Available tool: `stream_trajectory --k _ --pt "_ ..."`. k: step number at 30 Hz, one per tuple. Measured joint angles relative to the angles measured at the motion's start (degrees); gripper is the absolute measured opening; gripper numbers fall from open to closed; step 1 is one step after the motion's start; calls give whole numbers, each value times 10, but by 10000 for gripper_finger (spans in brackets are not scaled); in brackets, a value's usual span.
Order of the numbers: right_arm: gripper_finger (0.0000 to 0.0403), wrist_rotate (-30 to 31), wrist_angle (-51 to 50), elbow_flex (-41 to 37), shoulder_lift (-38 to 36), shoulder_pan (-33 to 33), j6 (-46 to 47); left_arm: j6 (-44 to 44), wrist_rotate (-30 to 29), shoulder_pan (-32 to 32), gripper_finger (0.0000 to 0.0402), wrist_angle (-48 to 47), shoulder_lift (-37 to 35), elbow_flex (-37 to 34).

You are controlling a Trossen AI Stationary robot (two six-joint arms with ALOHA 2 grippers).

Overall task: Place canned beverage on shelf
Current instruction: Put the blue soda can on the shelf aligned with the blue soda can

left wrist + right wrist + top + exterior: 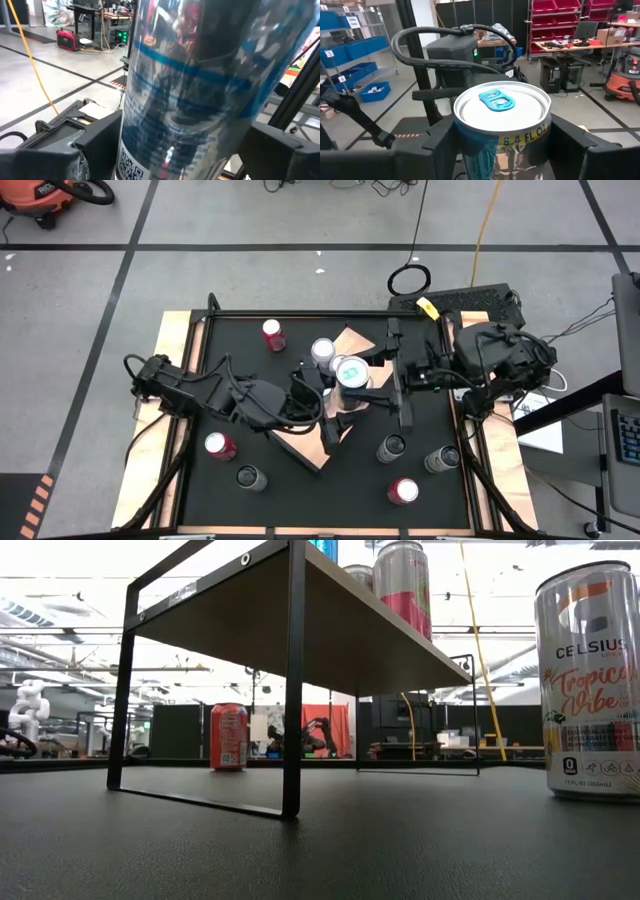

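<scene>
while the blue-tabbed can [351, 371] is held upright above the shelf [352, 340], the right gripper [372, 381] clasps its sides and the left gripper [318, 393], fingers apart, flanks it opposite.

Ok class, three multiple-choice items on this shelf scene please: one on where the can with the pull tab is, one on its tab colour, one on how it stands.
1. Where is the tabbed can?
A. On the floor
B. At the shelf, between both tools
C. At a table corner

2. What colour is its tab?
A. Red
B. Gold
C. Blue

3. How does it stand?
A. Upright
B. On its side
C. Crushed flat

Key:
1. B: the high view shows the tabbed can over the shelf, with the left tool and the right tool on either side of it.
2. C: the right wrist view shows a blue tab.
3. A: its lid faces up.
</scene>
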Motion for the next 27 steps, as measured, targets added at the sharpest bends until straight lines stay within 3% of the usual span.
stream_trajectory --k 5,16,22,27 --pt "221 -20 5 0 0 0 -1 2 4 -1 330 -1 1 0" --pt "222 -27 1 0 0 0 15 2 4 -2 242 -5 2 -1" --pt "239 -24 -11 1 0 0 30 -5 -3 -7 244 -5 3 -1" --pt "286 34 -47 1 -12 12 32 -20 -31 -12 246 -4 3 -2"
